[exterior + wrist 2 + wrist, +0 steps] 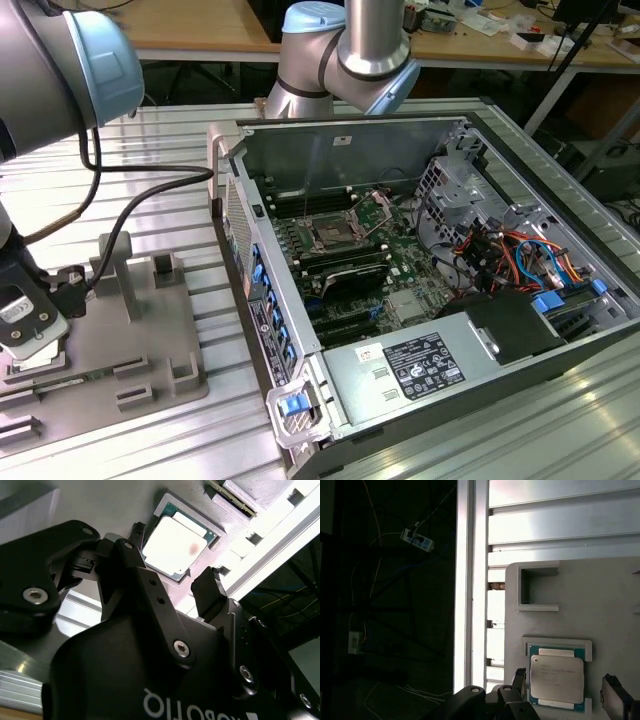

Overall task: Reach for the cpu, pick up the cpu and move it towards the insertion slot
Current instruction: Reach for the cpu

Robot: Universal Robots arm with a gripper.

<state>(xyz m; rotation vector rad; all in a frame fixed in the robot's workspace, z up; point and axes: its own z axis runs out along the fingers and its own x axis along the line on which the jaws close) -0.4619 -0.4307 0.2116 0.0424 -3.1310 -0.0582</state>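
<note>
In the exterior view, a grey and pale-blue robot arm (60, 60) reaches down at the exterior view's left over a grey tray (150, 340) that lies on a ribbed metal tabletop (150, 150). An open computer case (450, 140) lies just beside the tray, toward the exterior view's right. Inside the case, on a green circuit board, is the insertion slot (330, 235), a square socket with a shiny metal frame and a dark centre, well apart from the tray. A black-and-white label (420, 362) lies on the metal box at the near end of the case, its print too small to make out. In the first wrist view, the cpu (556, 679), a flat square chip with a silvery top and a green rim, lies flat in a raised square frame on the tray (600, 605). Faint lines of print cross the chip's top but cannot be read. The black pincer (567, 687) is spread wide, with one finger on each side of the chip, and grasps nothing. In the second wrist view, the cpu (175, 545) shows between the two dark fingers (207, 585) of the pincer (172, 555). White lettering on the pincer's body is cut off at the picture's edge.
</note>
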